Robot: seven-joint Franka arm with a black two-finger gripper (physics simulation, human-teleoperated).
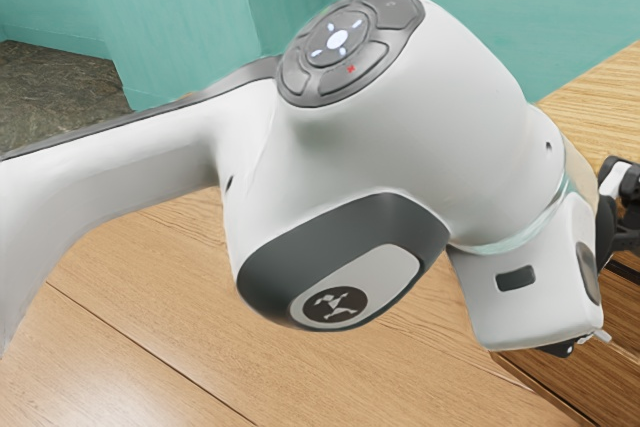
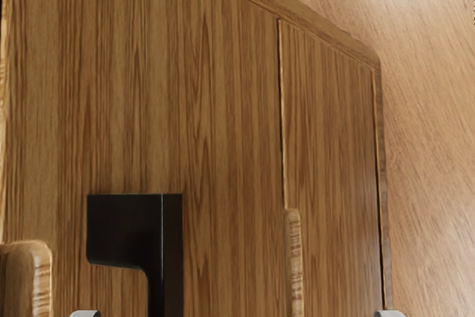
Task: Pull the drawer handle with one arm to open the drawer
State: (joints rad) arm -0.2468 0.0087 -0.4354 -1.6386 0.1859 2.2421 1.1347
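A wooden cabinet (image 2: 223,109) stands right in front of my hand, its front split by seams into panels. A black angular drawer handle (image 2: 137,246) sits on the wide panel, close to the hand. The grey tips of my gripper (image 2: 237,314) peek in far apart, one fingertip (image 2: 85,313) on each side of the black handle, so the gripper is open and holds nothing. In the exterior view my white hand (image 1: 555,287) hangs at the right, over the cabinet's edge (image 1: 600,377); the arm's big elbow hides most of the scene.
Two rounded finger cut-outs are sunk into the cabinet front beside the black handle. The cabinet stands on a wooden tabletop (image 1: 120,347). Teal walls (image 1: 180,17) rise behind.
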